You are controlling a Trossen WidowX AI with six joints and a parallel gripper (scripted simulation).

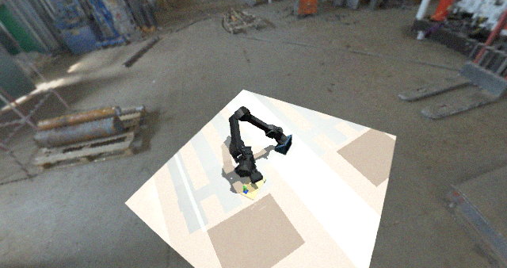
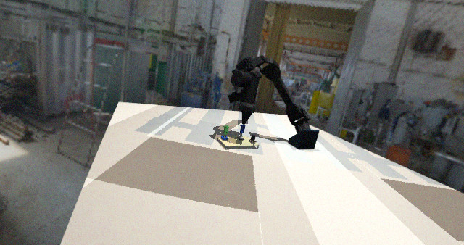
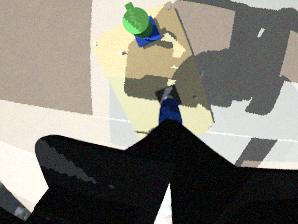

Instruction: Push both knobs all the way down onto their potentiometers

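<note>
The yellow circuit board [image 1: 249,197] [image 2: 235,144] [image 3: 112,60] stands on short legs. The green knob [image 1: 245,188] [image 2: 226,129] [image 3: 136,21] stands raised over its blue potentiometer [image 2: 225,138] [image 3: 149,39]; a gap shows between them in the exterior view. The blue knob [image 2: 242,129] [image 3: 170,111] stands high on its shaft over a dark potentiometer [image 2: 240,138] [image 3: 161,93], also with a gap. My gripper [image 2: 244,123] [image 3: 169,125] is shut and empty, pointing down, with its tips at the top of the blue knob. Whether they touch is unclear; the top view hides the tips.
A small black part [image 2: 252,138] stands up on the board near its right edge in the exterior view. The arm's base [image 1: 283,145] [image 2: 305,140] stands on the table beyond it. The arm's shadow falls across the board.
</note>
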